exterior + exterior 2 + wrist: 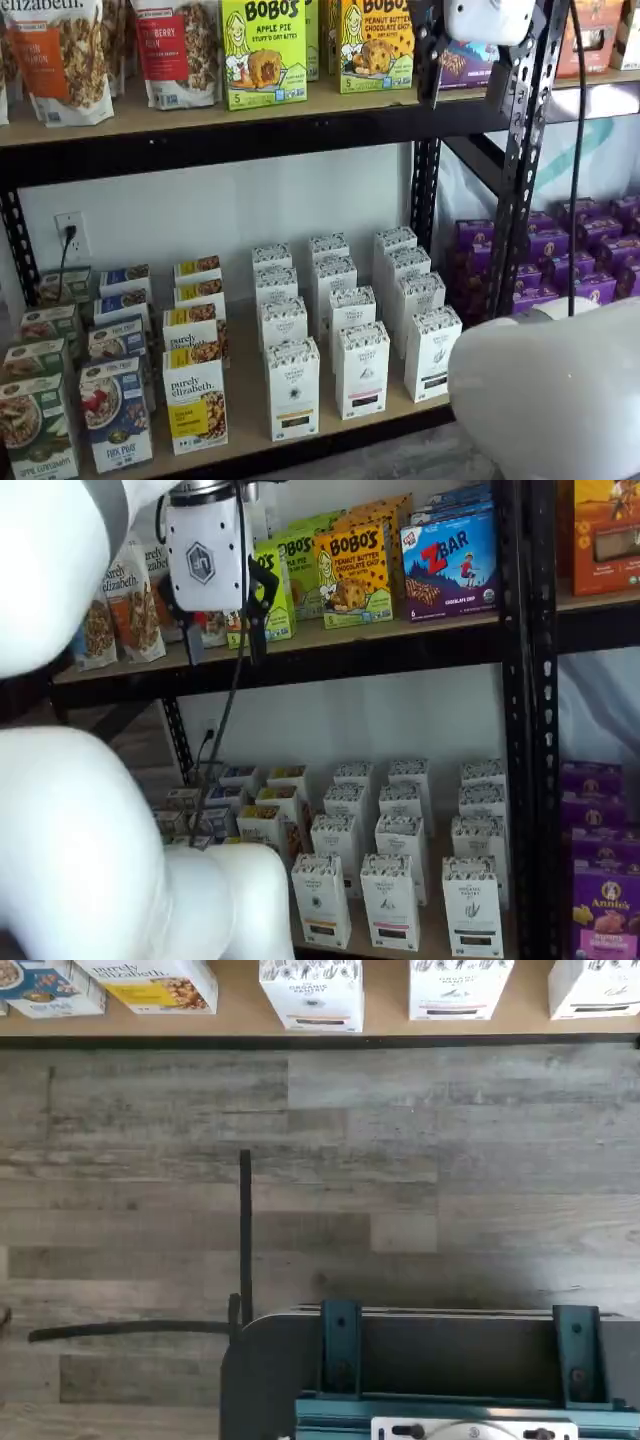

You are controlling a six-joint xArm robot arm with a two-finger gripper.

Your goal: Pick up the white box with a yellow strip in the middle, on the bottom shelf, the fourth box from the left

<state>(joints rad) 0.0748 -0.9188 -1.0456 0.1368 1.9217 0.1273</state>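
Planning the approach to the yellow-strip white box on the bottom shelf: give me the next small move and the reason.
Probably lower the gripper toward the bottom shelf. Its fingers stand open and empty up by the upper shelf, well above the white box, which stands untouched in the front row.

Carton point(293, 388) print too small

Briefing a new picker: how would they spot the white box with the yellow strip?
On the bottom shelf, look along the front row. The white box stands right of the purely elizabeth box; its strip is yellow, its white neighbours' dark.
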